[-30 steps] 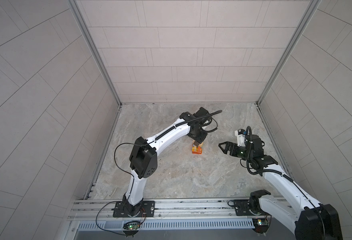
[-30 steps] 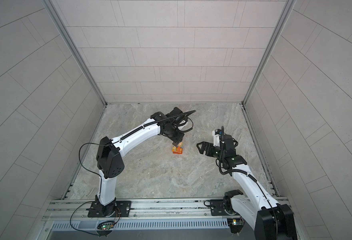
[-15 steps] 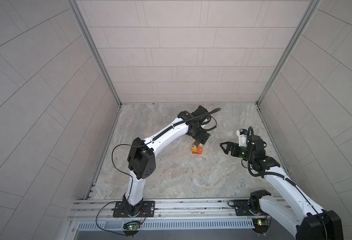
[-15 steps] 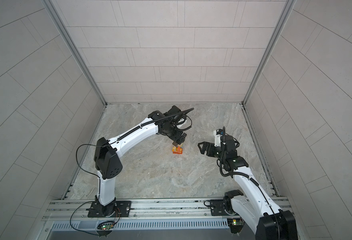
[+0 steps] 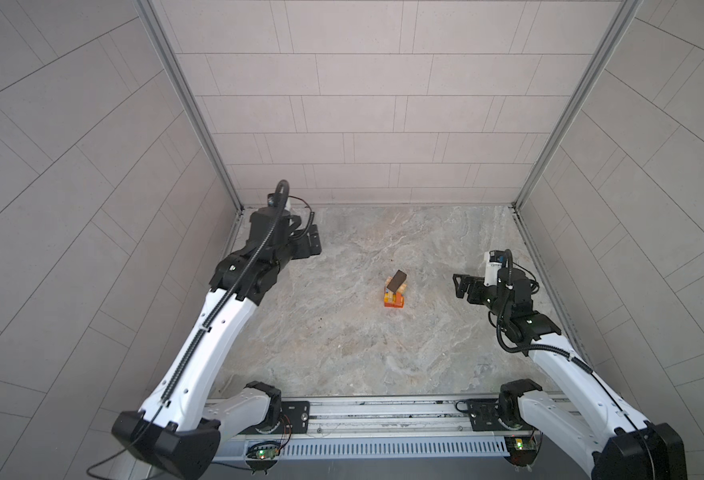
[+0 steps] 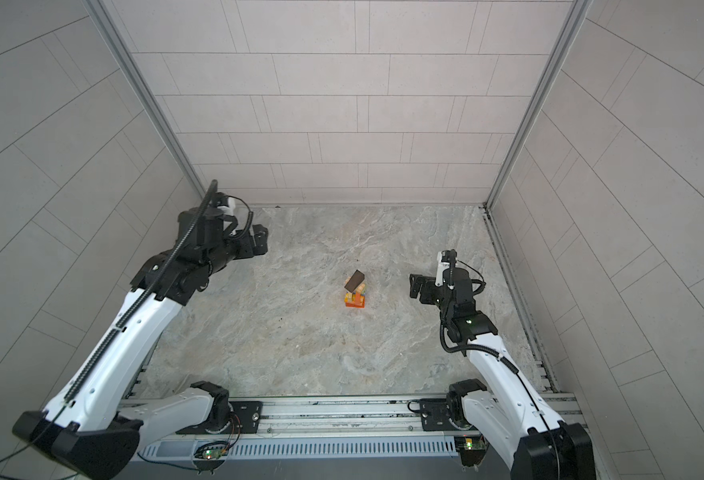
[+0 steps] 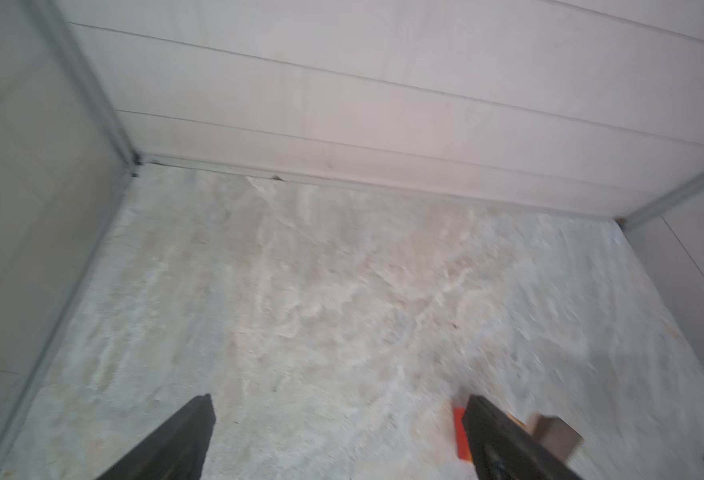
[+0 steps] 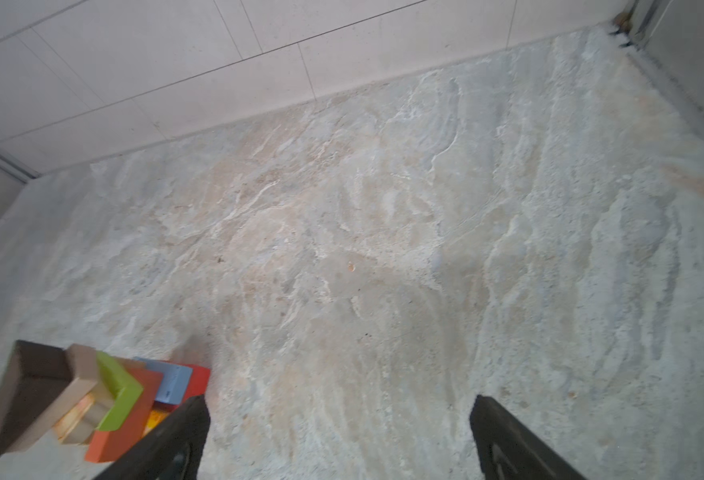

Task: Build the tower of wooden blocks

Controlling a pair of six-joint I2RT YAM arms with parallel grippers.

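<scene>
Two claws gaping, empty: left claw point(image 5: 306, 243), right claw point(image 5: 460, 284).
Small criss-cross tower of coloured wooden bricks point(image 5: 394, 294) stands nearer the right claw; its dark brown top brick point(image 5: 397, 281) lies tilted.

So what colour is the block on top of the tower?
Dark brown. The top block shows best in the right wrist view, sitting on the tower.

A dark brown block point(image 5: 397, 280) is seen atop tan, green, light blue, yellow, orange and red blocks point(image 8: 134, 386). The floor point(image 5: 342, 332) is mottled grey-beige; the walls point(image 5: 362, 104) are pale grey tiles.
</scene>
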